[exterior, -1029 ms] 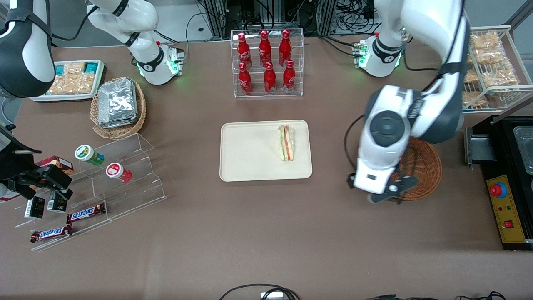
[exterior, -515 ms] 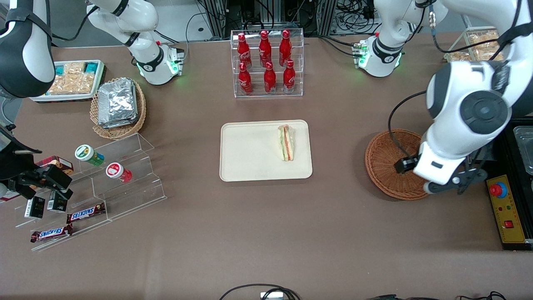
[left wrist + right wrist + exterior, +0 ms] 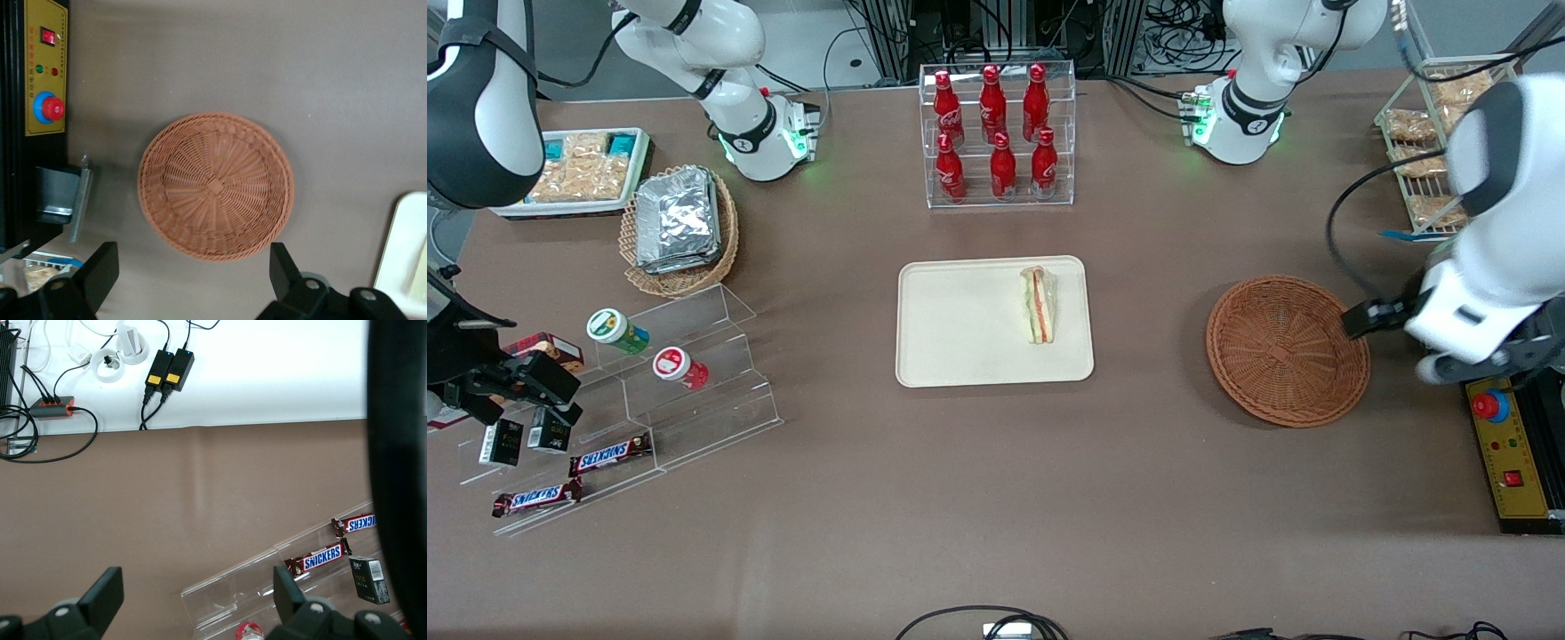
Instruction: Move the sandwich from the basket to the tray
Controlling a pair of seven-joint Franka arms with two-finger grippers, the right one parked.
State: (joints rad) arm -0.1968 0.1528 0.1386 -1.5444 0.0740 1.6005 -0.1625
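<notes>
**Arm pulled off to the frame's right edge; sandwich sits on tray, job looks done**

Biggest change: the white-and-black left arm has swung away fast. A sec ago it hung over the round reddish-brown wicker basket, half a sec ago over the basket's right rim, now it is just past that rim, short of the black box w/ the yellow control panel. The gripper is up in the air near the basket, w/ nothing in it; its dark fingers stand spread wide, released, the basket showing between them in the wrist view.

The cream-beige rectangular tray, mid-frame on the brown worktop, hasn't shifted. Basket is bare inside, seen whole for the first time in the front view.

The small clear-wrapped triangular sandwich lies flat in the tray's right part, same spot throughout. My read: delivery finished, arm is just clearing out; nothing left to move.

Hard to see: in the front view the arm's upper part is cut off at the right edge. Wrist view catches only a pale corner of the tray; sandwich barely in it.
</notes>
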